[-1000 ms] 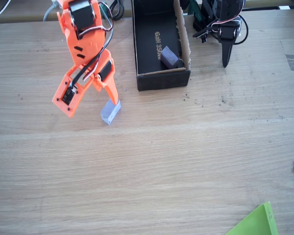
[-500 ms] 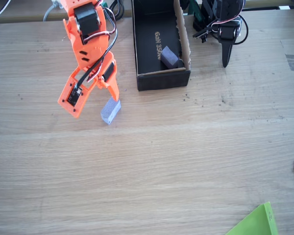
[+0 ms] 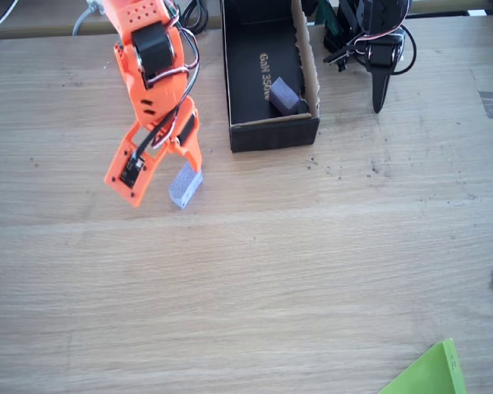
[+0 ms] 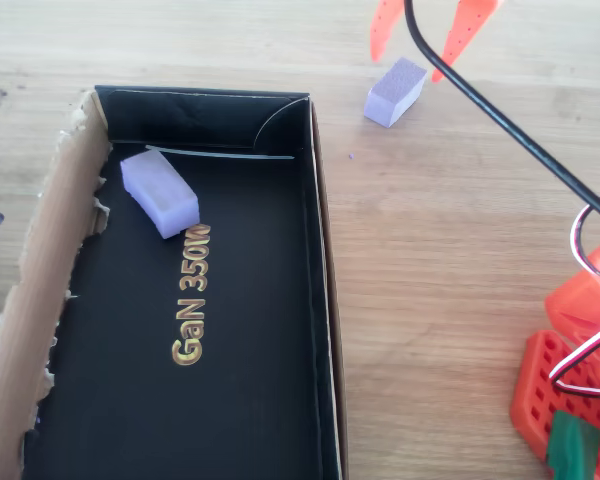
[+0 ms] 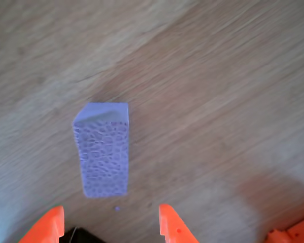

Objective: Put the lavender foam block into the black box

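Since a moment ago, my orange arm has swung a little to the right in the fixed view, closer to the lavender foam block (image 3: pixel 185 187). Now my gripper (image 3: pixel 163 183) points down at the counter (image 3: pixel 312 271) with its two fingers spread wide and nothing between them. That block lies flat on the wood just beside my fingertips (image 5: pixel 172 230), outside the black box (image 3: pixel 269 131). Another foam block (image 4: pixel 159 192) sits inside the box.
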Robot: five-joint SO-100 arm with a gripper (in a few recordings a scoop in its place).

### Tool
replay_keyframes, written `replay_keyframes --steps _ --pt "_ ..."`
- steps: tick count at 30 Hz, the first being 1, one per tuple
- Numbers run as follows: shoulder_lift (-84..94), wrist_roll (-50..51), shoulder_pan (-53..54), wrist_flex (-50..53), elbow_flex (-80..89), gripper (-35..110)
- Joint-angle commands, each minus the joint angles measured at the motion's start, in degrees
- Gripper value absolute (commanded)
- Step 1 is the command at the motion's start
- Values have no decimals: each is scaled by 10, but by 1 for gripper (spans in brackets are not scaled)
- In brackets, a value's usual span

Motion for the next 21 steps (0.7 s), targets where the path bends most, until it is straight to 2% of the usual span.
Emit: replay_keyframes --steps 1,21 --pt "4 2 10 -3 -3 24" --pt "-43 4 12 -54 -3 23"
